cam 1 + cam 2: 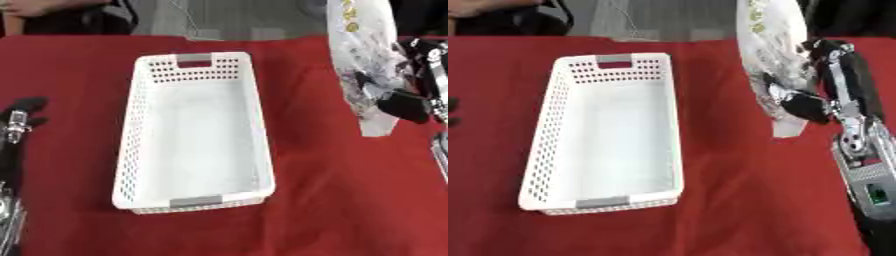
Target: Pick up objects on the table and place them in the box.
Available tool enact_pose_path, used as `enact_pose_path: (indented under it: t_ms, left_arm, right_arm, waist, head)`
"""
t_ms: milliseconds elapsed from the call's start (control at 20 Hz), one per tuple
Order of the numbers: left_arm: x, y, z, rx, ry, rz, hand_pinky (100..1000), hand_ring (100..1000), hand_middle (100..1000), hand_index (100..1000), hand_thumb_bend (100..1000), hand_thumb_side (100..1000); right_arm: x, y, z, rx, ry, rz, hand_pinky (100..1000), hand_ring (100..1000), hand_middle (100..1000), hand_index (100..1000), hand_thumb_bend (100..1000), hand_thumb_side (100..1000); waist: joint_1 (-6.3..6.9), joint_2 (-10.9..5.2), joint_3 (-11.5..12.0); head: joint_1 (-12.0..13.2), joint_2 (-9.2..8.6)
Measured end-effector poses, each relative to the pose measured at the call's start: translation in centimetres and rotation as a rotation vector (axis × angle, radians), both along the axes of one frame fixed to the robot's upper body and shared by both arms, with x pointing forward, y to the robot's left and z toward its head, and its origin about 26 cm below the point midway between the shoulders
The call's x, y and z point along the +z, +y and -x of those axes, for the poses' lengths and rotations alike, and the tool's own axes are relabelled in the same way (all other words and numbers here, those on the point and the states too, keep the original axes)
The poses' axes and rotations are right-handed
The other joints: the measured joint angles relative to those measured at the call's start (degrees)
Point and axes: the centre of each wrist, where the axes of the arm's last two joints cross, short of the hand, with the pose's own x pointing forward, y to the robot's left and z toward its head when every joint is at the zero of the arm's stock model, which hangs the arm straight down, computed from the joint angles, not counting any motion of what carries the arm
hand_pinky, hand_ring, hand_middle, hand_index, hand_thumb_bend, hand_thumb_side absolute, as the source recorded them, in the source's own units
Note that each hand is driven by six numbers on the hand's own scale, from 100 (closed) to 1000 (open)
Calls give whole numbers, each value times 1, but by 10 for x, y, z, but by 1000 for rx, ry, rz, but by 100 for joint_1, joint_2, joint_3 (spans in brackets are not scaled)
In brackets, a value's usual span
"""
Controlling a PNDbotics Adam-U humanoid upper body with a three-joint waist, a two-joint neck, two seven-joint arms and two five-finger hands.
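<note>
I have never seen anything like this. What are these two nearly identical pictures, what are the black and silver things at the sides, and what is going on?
Both pictures come from the two eyes of a camera in a humanoid robot's head, looking down at a table with a red cloth. The black and silver parts are its arms. Its right hand has its fingers curled round a white plastic bag and holds it up, right of a white perforated basket, which looks empty. Its left hand shows at the left edge, holding nothing.

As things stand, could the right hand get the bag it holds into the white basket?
Probably yes: the right hand holds the white plastic bag beside the white basket, whose open top looks empty, with bare red cloth between.
</note>
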Motion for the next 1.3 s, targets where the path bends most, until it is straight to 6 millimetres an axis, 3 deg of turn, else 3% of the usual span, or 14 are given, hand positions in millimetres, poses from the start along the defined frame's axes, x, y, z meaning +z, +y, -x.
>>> enact_pose_path:
  t_ms: [600,950,1300]
  left_arm:
    - [-1,0,0,-6,4,-2,822,863,777,786,283,1000]
    - [-1,-1,0,-14,9,-2,823,864,777,786,281,1000]
    - [-2,-2,-1,-22,12,-4,823,864,777,785,279,1000]
  right_arm:
    - [22,42,-1,201,-33,54,100,315,279,415,100,250]
    - [51,85,0,380,-102,168,100,328,288,402,100,261]
    - [67,120,-2,487,-149,260,100,334,292,397,100,264]
  waist:
    - [-13,-2,19]
    - [-31,-4,86]
    - [-51,-4,124]
  head:
    - [-49,0]
    - [-98,0]
    - [-153,-11]
